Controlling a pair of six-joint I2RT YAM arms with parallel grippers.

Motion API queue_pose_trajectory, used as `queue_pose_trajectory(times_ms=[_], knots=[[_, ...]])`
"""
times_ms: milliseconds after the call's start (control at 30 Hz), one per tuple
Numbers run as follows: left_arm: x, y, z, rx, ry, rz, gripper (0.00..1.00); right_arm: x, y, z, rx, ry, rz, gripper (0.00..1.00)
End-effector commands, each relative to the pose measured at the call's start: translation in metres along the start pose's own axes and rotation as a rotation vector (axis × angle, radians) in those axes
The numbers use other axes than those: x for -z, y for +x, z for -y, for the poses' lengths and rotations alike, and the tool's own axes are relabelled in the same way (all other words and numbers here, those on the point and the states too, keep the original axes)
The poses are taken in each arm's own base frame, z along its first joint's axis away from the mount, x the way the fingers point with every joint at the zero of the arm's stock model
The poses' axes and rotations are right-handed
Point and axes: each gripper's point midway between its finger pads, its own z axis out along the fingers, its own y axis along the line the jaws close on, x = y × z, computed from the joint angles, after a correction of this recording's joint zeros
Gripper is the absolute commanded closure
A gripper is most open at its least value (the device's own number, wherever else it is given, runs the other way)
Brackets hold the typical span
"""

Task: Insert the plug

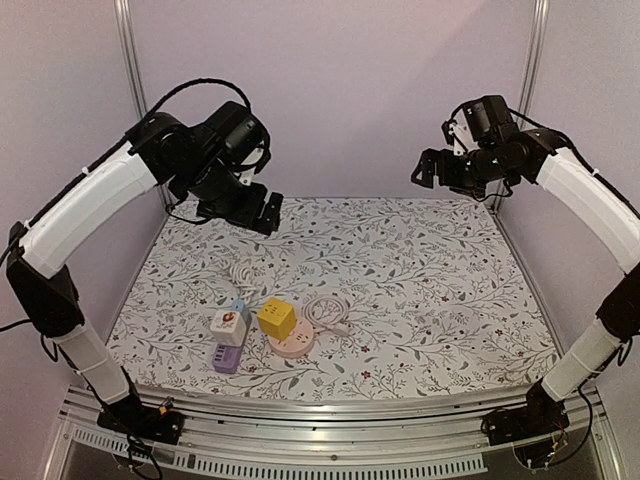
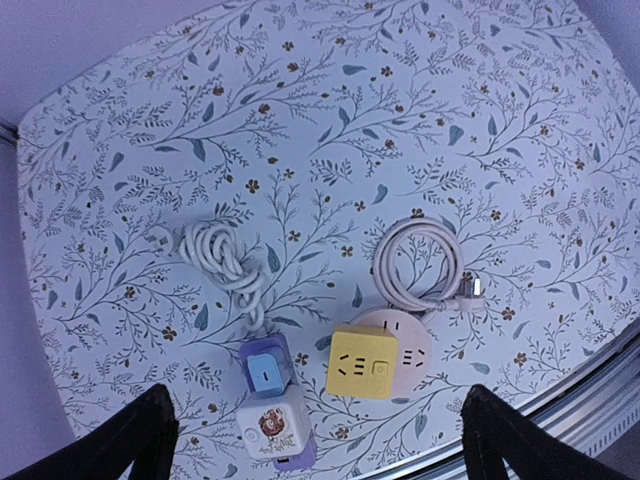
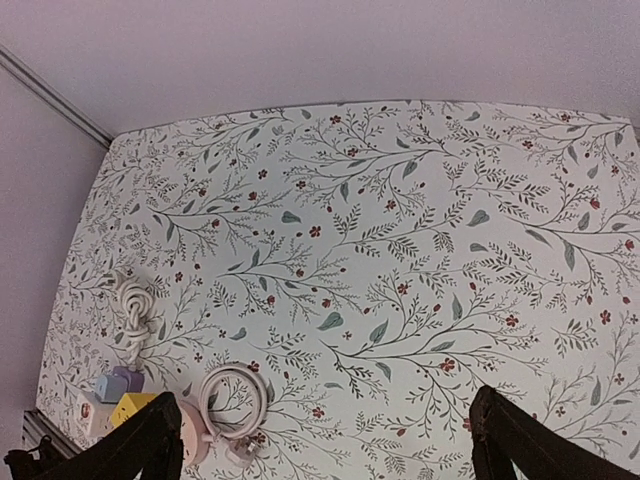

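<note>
A round pink socket [image 1: 297, 345] carries a yellow cube adapter [image 1: 276, 318] at the mat's front left. Its pinkish cable coil [image 1: 325, 312] lies just right of it, and the coil's plug [image 2: 475, 290] lies loose on the mat. A purple power strip [image 1: 227, 357] holds a white cube [image 1: 228, 325] and a blue adapter [image 1: 240, 308]. Its white cable bundle [image 1: 241, 272] lies behind it. My left gripper [image 1: 262, 212] hangs open and empty high above these things; the yellow cube [image 2: 365, 362] shows between its fingers. My right gripper [image 1: 428, 170] is open and empty, high at the back right.
The floral mat [image 1: 430, 300] covers the table. Metal frame posts stand at the back left [image 1: 128, 50] and back right [image 1: 530, 60]. A slotted metal rail [image 1: 330, 420] runs along the front edge. In the right wrist view the pink coil [image 3: 235, 400] sits bottom left.
</note>
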Motion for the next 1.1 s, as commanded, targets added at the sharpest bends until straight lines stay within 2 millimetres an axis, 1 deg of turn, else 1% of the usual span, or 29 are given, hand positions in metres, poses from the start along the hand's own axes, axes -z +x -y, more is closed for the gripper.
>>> queue_pose_trajectory(times_ms=[0, 33, 100, 133, 167, 233, 267, 400, 467, 633, 767, 833, 967, 1067], knots=[[0.028, -0.019, -0.022, 0.038, -0.021, 0.15, 0.01, 0.039, -0.014, 0.007, 0.049, 0.028, 0.11, 0.01], [0.034, -0.02, -0.026, 0.049, -0.014, 0.184, 0.0, 0.045, -0.011, 0.009, 0.034, 0.026, 0.115, 0.01], [0.042, -0.021, -0.037, 0.084, -0.007, 0.24, 0.01, 0.051, -0.003, 0.012, 0.025, 0.025, 0.108, 0.01], [0.043, -0.019, -0.042, 0.099, -0.009, 0.258, 0.0, 0.052, 0.002, 0.014, 0.015, 0.023, 0.102, 0.01], [0.046, -0.017, -0.049, 0.118, -0.009, 0.284, 0.0, 0.058, 0.006, 0.013, 0.013, 0.011, 0.104, 0.01], [0.048, -0.01, -0.063, 0.156, -0.024, 0.315, 0.0, 0.061, 0.016, 0.02, -0.006, 0.02, 0.099, 0.01], [0.049, -0.007, -0.07, 0.174, -0.029, 0.33, 0.0, 0.066, 0.02, 0.023, -0.014, 0.026, 0.106, 0.01], [0.048, 0.014, -0.103, 0.246, -0.116, 0.337, 0.0, 0.072, 0.041, 0.038, -0.054, 0.059, 0.105, 0.01], [0.051, 0.022, -0.119, 0.285, -0.158, 0.353, 0.0, 0.074, 0.05, 0.045, -0.066, 0.076, 0.105, 0.01], [0.055, 0.039, -0.149, 0.339, -0.241, 0.392, 0.0, 0.088, 0.062, 0.057, -0.086, 0.102, 0.12, 0.01], [0.056, 0.047, -0.17, 0.388, -0.331, 0.421, 0.0, 0.099, 0.069, 0.067, -0.099, 0.139, 0.13, 0.01], [0.055, 0.045, -0.174, 0.401, -0.339, 0.435, 0.0, 0.106, 0.073, 0.071, -0.101, 0.151, 0.133, 0.01], [0.05, 0.033, -0.168, 0.411, -0.305, 0.457, 0.0, 0.116, 0.08, 0.076, -0.096, 0.163, 0.133, 0.01], [0.044, 0.029, -0.164, 0.413, -0.287, 0.444, 0.0, 0.122, 0.084, 0.078, -0.095, 0.162, 0.135, 0.01]])
